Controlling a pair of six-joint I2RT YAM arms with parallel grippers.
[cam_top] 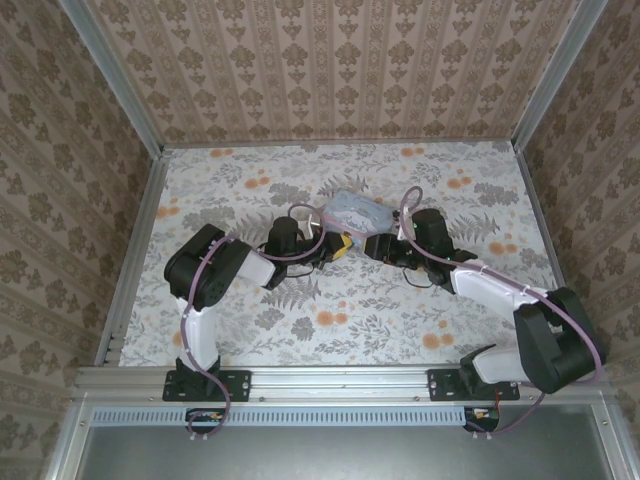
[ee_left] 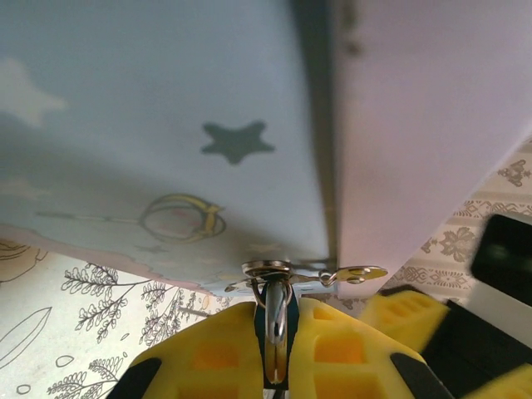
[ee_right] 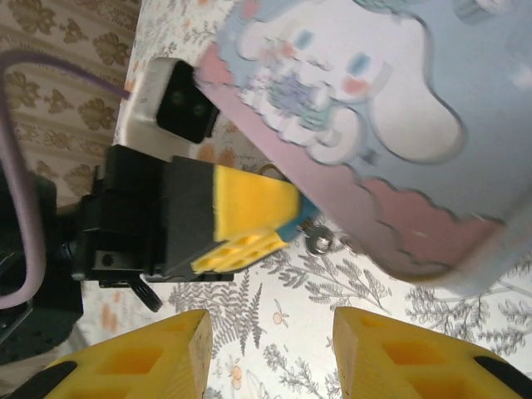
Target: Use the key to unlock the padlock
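My left gripper (ee_left: 277,309) is shut on the tiny teal padlock (ee_left: 288,328), whose shiny metal face shows between the yellow pads. A small key ring (ee_left: 266,268) with a key (ee_left: 359,273) hangs at the padlock's tip, against the tin's lower edge. Whether a key sits in the lock I cannot tell. In the right wrist view the padlock (ee_right: 301,219) pokes out of the left gripper's fingers (ee_right: 245,208), with a silver key part (ee_right: 318,241) beside it. My right gripper (ee_right: 270,332) stands open a short way from it, nothing between its fingers. From above, left gripper (cam_top: 342,246) and right gripper (cam_top: 378,247) face each other.
The pale blue cartoon-printed square tin (cam_top: 355,213) lies just beyond both grippers, and its side (ee_left: 166,125) looms close over the left fingers. Its printed lid (ee_right: 374,108) overhangs the keys. The flowered table (cam_top: 330,320) is walled by aluminium rails on three sides.
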